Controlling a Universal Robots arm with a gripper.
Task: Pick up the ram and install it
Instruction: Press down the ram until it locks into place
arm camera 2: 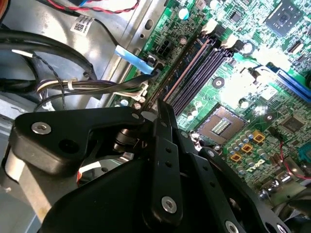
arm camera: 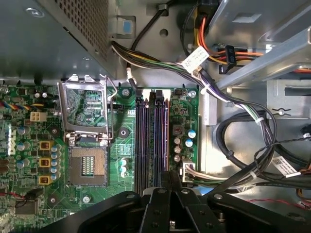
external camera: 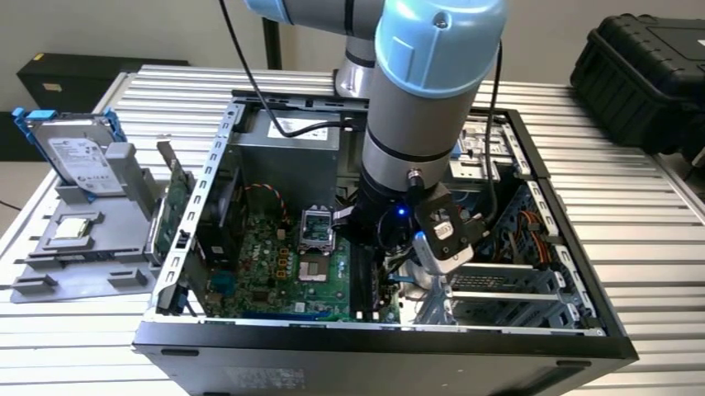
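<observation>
My gripper (external camera: 382, 266) is down inside the open computer case (external camera: 210, 157), over the memory slots (arm camera: 153, 136) of the green motherboard (external camera: 264, 264). In both wrist views its black fingers (arm camera 2: 163, 109) are pressed together on a thin dark stick, the ram (arm camera 2: 175, 70). The ram is seen edge-on and runs along the slot nearest the board's edge. My fingertips (arm camera: 168, 175) sit at one end of the slot bank. How deep the ram sits in the slot is hidden.
An open processor socket (arm camera: 87, 167) lies beside the slots. Cable bundles (arm camera: 233, 97) and a drive cage (external camera: 507, 280) crowd the other side. Outside the case, a grey tray (external camera: 78, 264) holds a hard drive (external camera: 78, 153) and an upright green card (external camera: 177, 206).
</observation>
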